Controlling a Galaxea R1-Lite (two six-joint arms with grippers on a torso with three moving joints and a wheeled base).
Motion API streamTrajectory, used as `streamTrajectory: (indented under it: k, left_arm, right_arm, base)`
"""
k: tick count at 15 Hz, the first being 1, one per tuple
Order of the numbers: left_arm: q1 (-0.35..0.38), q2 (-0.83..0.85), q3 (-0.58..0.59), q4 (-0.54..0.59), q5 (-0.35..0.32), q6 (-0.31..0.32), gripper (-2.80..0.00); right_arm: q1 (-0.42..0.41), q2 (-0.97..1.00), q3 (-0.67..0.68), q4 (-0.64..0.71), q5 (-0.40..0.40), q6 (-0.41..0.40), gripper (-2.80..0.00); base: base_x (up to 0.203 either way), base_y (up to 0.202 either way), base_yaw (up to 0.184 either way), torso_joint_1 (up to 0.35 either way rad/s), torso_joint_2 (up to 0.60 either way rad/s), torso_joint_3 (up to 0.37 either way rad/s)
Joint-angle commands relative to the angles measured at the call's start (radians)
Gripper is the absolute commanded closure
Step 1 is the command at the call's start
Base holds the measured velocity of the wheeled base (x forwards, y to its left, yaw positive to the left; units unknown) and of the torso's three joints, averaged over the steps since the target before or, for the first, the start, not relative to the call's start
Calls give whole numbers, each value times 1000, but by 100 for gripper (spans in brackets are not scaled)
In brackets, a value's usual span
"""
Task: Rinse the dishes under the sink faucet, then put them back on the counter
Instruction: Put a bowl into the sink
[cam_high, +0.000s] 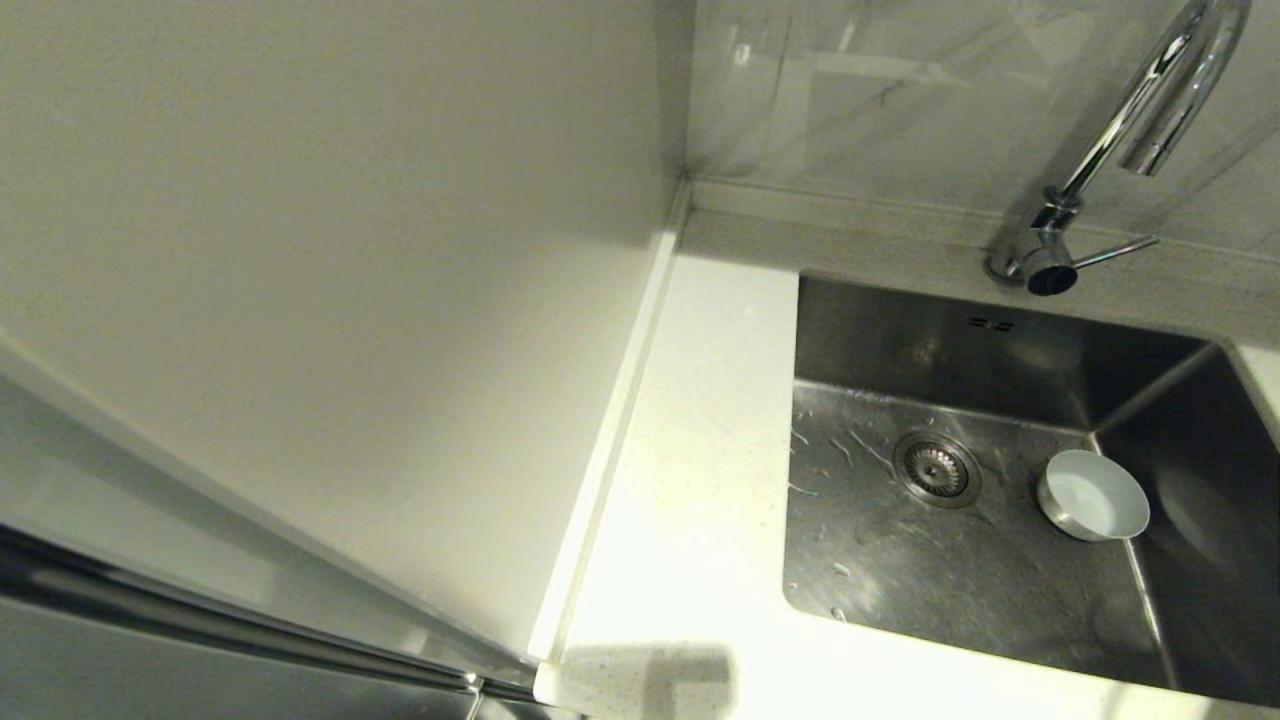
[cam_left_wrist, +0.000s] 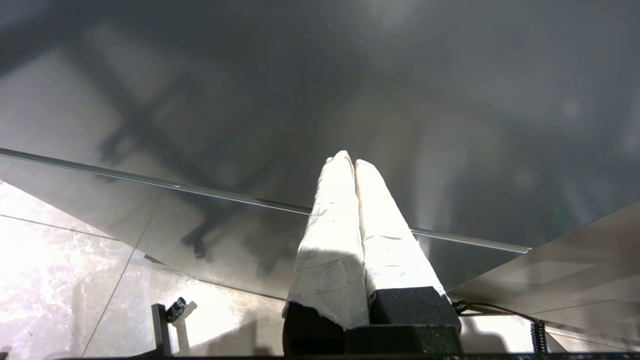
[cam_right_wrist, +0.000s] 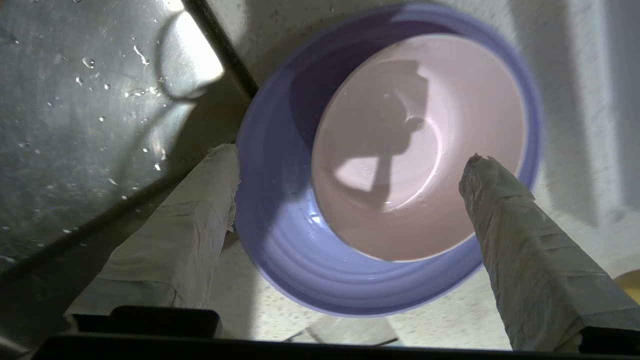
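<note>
Pink bowl sits inside the lilac plate, off-centre in it, so a wide crescent of the plate's floor shows on one side. Both rest on the speckled counter, right beside the sink's edge. A few water beads on the plate's ridged floor; I see nothing else in the bowl, only shadow.

Right gripper hangs directly above the stacked pair, fingers spread wide, one wrapped finger outside the plate's rim on the sink side, the other finger over the far rim of the bowl. Nothing gripped. I can't tell if either finger touches the rim.

Blue-green bowl stands upright on the sink floor, right of the drain strainer, close to the basin's right wall. Holds nothing that I can make out. Sink floor is wet, with streaks and droplets.

Faucet rises from the far counter strip, spout curving over the basin, lever sticking out to the right. No water visible from it.

Left gripper is parked well away from the sink, over a glossy dark panel and tiled floor, its fingers pressed together with nothing between them.
</note>
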Motion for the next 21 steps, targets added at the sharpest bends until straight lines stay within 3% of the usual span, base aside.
streamTrajectory:
  k: [1,5,15,16,21]
  left_arm:
    - [0,0,3,-1,0,0,0]
    - [0,0,2,-1,0,0,0]
    - [0,0,3,-1,0,0,0]
    - [0,0,3,-1,0,0,0]
    - [0,0,3,-1,0,1,0]
  right_arm:
    - [4,41,-11,16,2,28,-280]
    - [5,102,-81,98,3,112,-280]
    - [-1,222,-115,92,23,116,-280]
    - [-2,225,-115,92,25,116,0]
    - [-20,241,-117,92,26,115,0]
  base:
    - [0,0,0,0,0,0]
    - [0,0,0,0,0,0]
    - [0,0,0,0,0,0]
    - [0,0,0,0,0,0]
    - [0,0,0,0,0,0]
